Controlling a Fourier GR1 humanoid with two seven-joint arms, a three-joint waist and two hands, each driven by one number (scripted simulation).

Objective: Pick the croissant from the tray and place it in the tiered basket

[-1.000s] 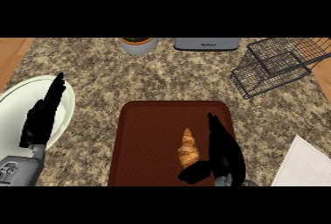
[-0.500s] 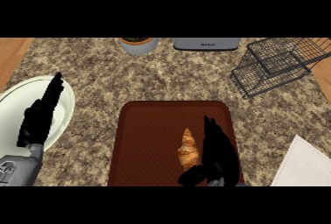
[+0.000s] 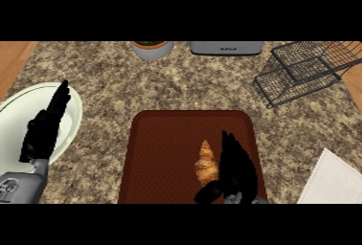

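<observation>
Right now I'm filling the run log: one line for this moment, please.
phase: grasp | right robot hand: open beside croissant on tray | left robot hand: resting | basket: far right

Counted on the tabletop (image 3: 141, 86): 1 croissant (image 3: 206, 165), lying on 1 dark red-brown tray (image 3: 166, 158). 1 wire tiered basket (image 3: 304, 72) at far right. 1 pale oval plate (image 3: 17, 119) at left edge. 1 small pot (image 3: 152, 49) w/ sth green inside, at far edge. 1 grey appliance (image 3: 226, 47) next to it. 1 white sheet (image 3: 333, 179), lower right corner. 2 robot hands total: 1 left robot hand (image 3: 47, 127), 1 right robot hand (image 3: 233, 170).
</observation>
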